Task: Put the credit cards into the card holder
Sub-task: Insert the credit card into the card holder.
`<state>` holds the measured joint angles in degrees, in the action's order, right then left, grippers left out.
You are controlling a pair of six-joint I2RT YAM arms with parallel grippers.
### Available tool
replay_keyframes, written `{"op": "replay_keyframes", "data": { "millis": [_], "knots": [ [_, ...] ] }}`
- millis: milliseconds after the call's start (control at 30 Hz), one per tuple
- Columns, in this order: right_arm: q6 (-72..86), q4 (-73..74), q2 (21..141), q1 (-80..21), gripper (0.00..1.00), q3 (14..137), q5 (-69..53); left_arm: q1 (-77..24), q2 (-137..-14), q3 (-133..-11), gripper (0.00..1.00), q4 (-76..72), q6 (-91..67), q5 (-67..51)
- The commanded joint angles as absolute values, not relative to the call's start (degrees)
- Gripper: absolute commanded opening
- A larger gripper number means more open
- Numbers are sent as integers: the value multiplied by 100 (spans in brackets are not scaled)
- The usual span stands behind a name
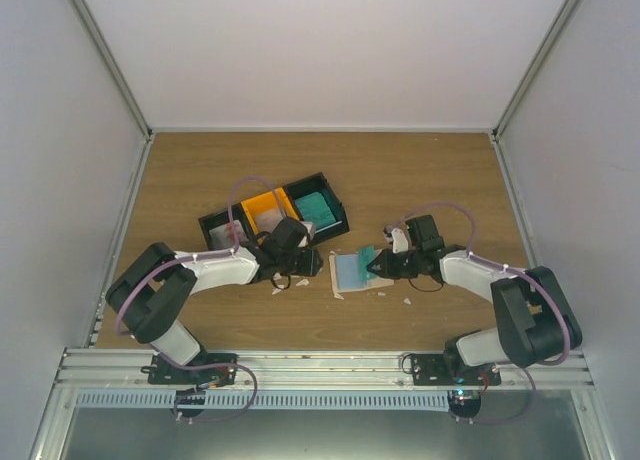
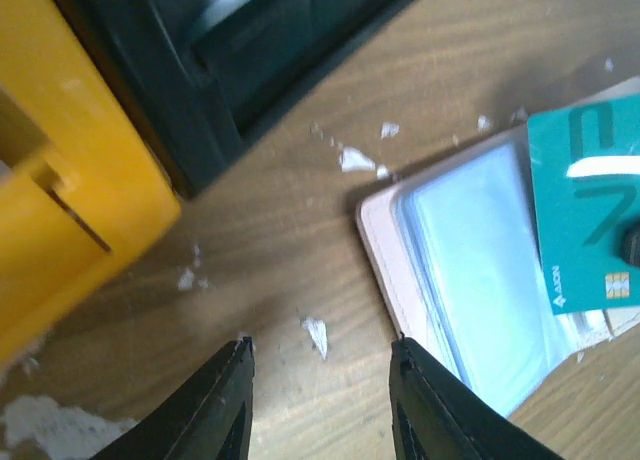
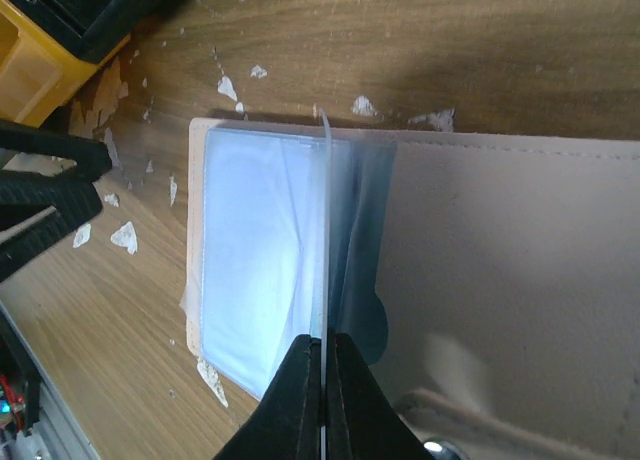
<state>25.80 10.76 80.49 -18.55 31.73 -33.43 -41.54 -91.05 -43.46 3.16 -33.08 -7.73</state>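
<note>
Card (image 2: 585, 210): looked thin, stiff, slick; an edge grip likely suits it best.
Right pincer (image 3: 322, 345): pinched on card, over holder (image 3: 500, 240), toward worktop's (image 1: 420, 180) near edge.
Left pincer (image 2: 320, 350): spread, empty.

Left arm (image 1: 215, 270): white shell on the long link, bulky black housings at the joints, black block at the wrist. Right arm (image 1: 470, 272): same build, white link between black joints, a small whitish part (image 1: 400, 239) on the wrist block. Pale lilac cable (image 1: 247, 182) loops off each arm; another loop curls below each black base plate (image 1: 190, 368). Left claw (image 2: 320, 352): two matt black fingers (image 2: 215, 410), flat inner faces, lighter worn edges at the tips. Right claw (image 3: 322, 352): same black plastic, fingers tapering to narrow tips, smooth with a slight sheen
</note>
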Motion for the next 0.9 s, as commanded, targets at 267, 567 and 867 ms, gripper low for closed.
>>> {"op": "replay_keyframes", "data": {
  "millis": [267, 567, 867],
  "knots": [
    [3369, 309, 8004, -1812, 0, 2270, -3836, -4477, -9092, -3964, 35, -185, -3831, -996],
    [3736, 18, 8333, -1814, 1, 2237, -3850, -4578, -9226, -4025, 32, -255, -3878, -1138],
    [3994, -332, 8569, -1813, 1, 2335, -4015, -4662, -9422, -4068, 24, -264, -3866, -1143]
  ]
}}
